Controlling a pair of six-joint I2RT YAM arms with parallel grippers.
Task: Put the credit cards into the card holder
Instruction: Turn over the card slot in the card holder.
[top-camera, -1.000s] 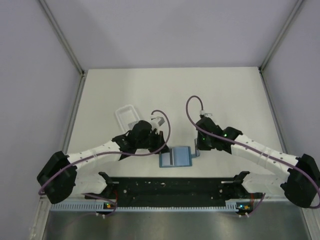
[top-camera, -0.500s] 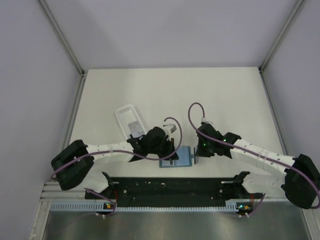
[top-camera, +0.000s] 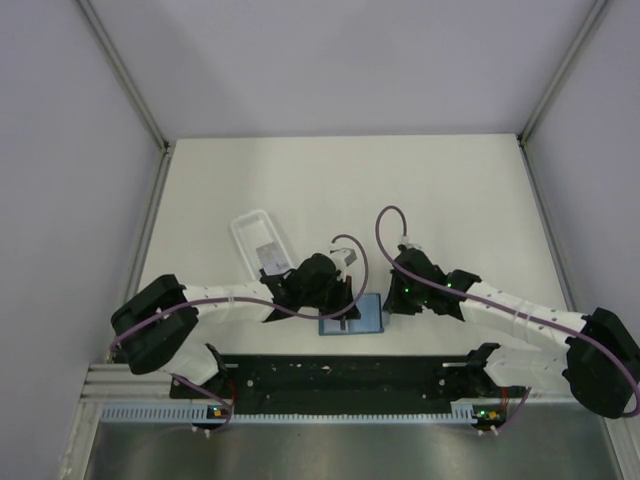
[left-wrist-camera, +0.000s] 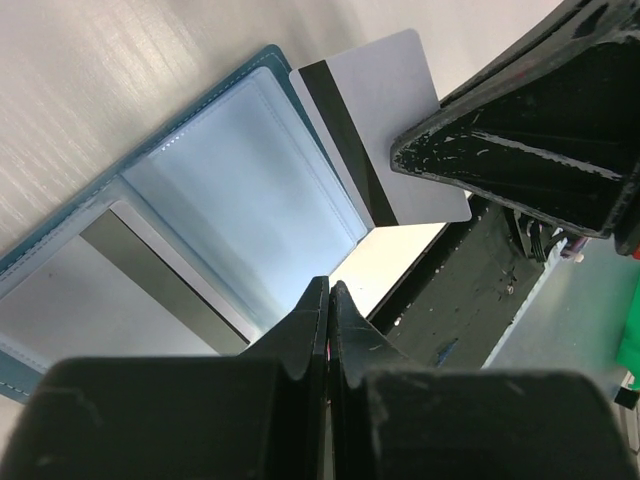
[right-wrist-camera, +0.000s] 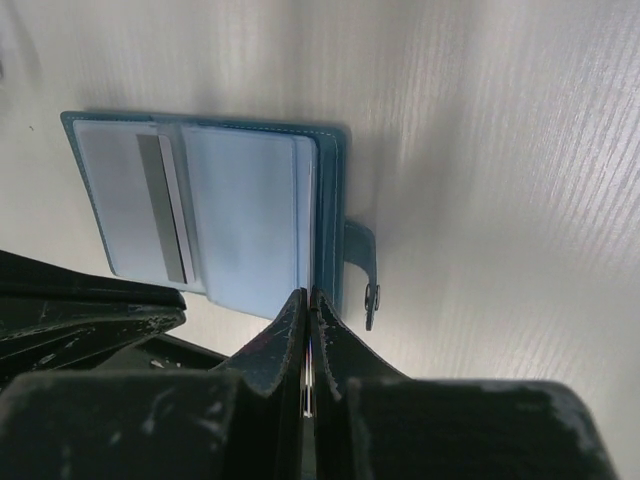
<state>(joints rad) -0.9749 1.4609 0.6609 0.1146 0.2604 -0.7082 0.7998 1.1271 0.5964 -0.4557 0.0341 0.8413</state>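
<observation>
Teal stitched card holder (right-wrist-camera: 250, 200); black-striped card (left-wrist-camera: 390, 120) in grip of right hand (right-wrist-camera: 305, 297); left hand (left-wrist-camera: 328, 290) clenched.

Light in the top view is soft and even, coming from overhead: the pale table (top-camera: 420, 180) is bright without glare, shadows under the arms are faint and short, and the black arm parts at lower centre lose detail. The frame posts lean outward toward the upper corners. In the left wrist view the left gripper (left-wrist-camera: 328, 295) fills the bottom as a dark blur, the card holder (left-wrist-camera: 240, 200) carries a milky sheen mid-frame, and the credit card (left-wrist-camera: 380, 100) is crisp. In the right wrist view the right gripper (right-wrist-camera: 305, 300) is soft and dark; streaky light brightens the right side, shadow dims the lower left
</observation>
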